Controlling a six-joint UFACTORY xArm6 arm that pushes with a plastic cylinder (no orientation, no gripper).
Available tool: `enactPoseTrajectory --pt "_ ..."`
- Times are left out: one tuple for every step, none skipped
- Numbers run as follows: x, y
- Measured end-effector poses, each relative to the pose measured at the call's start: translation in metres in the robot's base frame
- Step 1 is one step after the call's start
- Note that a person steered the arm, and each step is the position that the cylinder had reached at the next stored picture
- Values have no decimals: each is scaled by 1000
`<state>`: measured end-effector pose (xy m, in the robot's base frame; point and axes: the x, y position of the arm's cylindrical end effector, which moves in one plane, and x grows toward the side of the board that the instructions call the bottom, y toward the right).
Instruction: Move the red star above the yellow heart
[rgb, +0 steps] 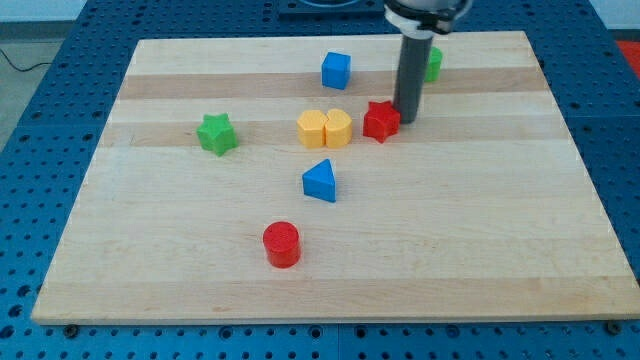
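Scanning left to right: a green star (216, 133) sits well clear, then a yellow heart (325, 128) with a red star (380, 121) just beside its right. My tip (407, 121) is pressed against that star's right side; no gripper is fitted, so nothing is clasped. A curved push up-left is probably needed, though a blue cube (336, 70) up top could crowd things.

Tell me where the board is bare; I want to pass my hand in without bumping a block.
The widest free stretch runs along the view's right, past my tip, and the view's bottom below the red cylinder. It is crowded mid-board: green star, two yellow blocks, red star at my tip, blue cube, blue triangular block.
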<state>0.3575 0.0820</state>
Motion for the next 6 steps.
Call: enactPoseTrajectory --pt "-4 -1" --pt "10 42" --pt "36 45" --pt "48 24" --pt "36 -10" --pt "9 -41"
